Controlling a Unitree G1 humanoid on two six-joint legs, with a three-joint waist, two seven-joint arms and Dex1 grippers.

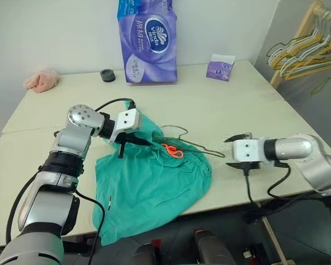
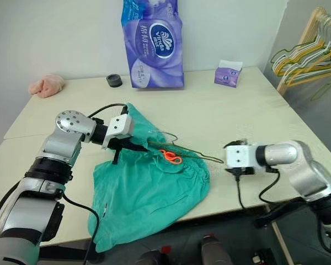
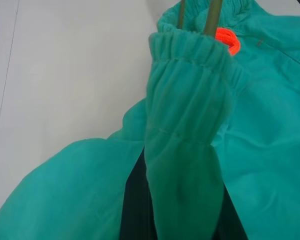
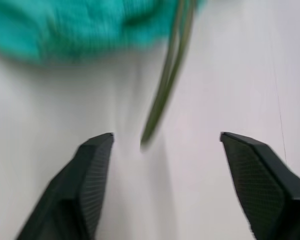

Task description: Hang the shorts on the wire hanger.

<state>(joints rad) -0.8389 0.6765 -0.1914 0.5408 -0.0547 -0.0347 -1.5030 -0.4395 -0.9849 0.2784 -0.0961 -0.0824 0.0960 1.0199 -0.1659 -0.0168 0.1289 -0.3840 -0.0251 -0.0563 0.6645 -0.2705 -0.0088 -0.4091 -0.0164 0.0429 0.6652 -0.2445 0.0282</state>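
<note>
Shorts (image 1: 154, 187) hem nearest, waistband clamped by left gripper (image 1: 123, 144) | hanger (image 4: 165, 85) tip between right gripper (image 4: 166, 145) fingers, spread apart | wire runs left-right

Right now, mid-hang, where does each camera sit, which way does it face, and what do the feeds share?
Left eye view: on the head, looking forward and down at the table; both arms show, left gripper on the shorts.
Right eye view: stereo twin, same scene; right gripper near the wire hanger tip.
Left wrist view: on the left wrist, looking along the pinched waistband.
Right wrist view: on the right wrist, open fingers flanking the hanger tip.
Shared: shorts and hanger appear in all four.
</note>
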